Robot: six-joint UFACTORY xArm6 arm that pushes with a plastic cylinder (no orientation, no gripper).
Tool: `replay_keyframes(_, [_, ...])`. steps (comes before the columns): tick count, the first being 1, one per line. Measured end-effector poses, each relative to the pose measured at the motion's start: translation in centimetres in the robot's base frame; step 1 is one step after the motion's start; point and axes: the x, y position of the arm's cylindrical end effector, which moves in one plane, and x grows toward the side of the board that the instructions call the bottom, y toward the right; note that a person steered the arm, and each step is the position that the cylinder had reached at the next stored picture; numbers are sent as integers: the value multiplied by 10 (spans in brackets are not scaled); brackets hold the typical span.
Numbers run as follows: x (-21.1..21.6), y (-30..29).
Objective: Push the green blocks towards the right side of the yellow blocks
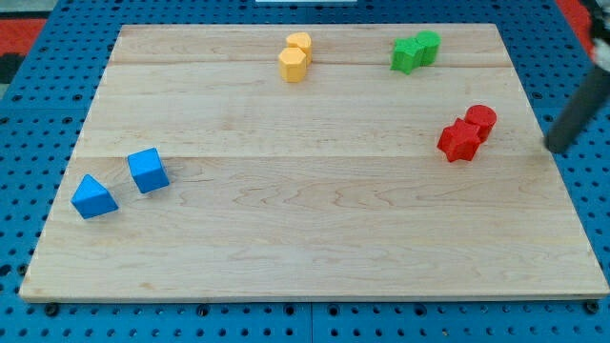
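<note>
Presently my tip [556, 146] sits at the surface's [305, 238] right edge, right of the red blocks [466, 132]. Green blocks [415, 50] lie top right, well apart from yellow blocks [296, 57]. No jaws fitted.

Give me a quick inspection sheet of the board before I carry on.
Surface: wooden board, flat, on a blue pegboard.
Job's things: two green blocks touching, top right; two yellow blocks touching, top middle, to their left.
Clutter: two red blocks touching at right; blue cube and blue wedge apart at left.
Hand: none; my tip is at the right edge, right of the red blocks, touching nothing.
Cables: nothing seen.
Surroundings: red strip at top corners.
</note>
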Motion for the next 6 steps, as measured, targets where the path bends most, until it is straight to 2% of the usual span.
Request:
replay_keyframes(1, [-62, -17])
replay_keyframes(2, [-119, -86])
replay_keyframes(3, [-123, -70])
replay_keyframes(4, [-162, -52])
replay_keyframes(5, [-178, -106])
replay_keyframes(6, [-173, -155])
